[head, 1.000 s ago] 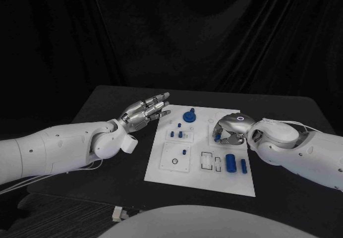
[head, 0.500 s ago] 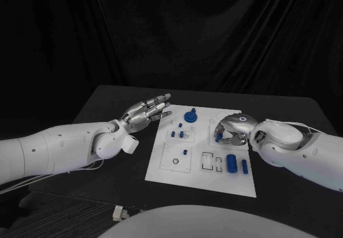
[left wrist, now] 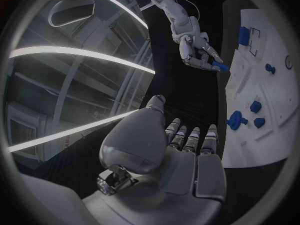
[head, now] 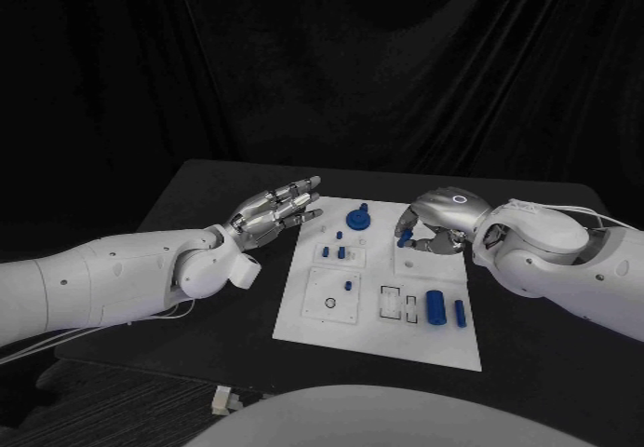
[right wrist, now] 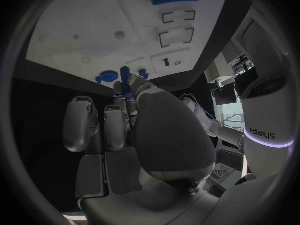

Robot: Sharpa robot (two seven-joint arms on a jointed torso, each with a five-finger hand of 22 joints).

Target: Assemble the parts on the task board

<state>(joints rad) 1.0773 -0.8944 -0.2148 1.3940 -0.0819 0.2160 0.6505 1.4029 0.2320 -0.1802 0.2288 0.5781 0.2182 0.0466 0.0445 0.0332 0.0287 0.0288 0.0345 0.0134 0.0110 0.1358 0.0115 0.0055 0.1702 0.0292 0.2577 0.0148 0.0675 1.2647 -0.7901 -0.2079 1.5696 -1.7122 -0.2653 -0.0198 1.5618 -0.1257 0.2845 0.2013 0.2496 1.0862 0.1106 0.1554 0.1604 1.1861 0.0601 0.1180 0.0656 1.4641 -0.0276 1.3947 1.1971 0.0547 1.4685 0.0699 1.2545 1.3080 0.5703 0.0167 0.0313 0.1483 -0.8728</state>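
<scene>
while right hand (head: pixel 432 228) pinches blue peg (head: pixel 406 239) (mostly hidden), left hand (head: pixel 275 210) splayed, empty.

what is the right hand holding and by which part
The right hand pinches a small blue part by one end, the other end sticking out of its fingertips. The left hand holds nothing.

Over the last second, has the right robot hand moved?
Yes. The right robot hand has lifted off the task board and shifted toward its far edge, pinching a small blue part.
</scene>
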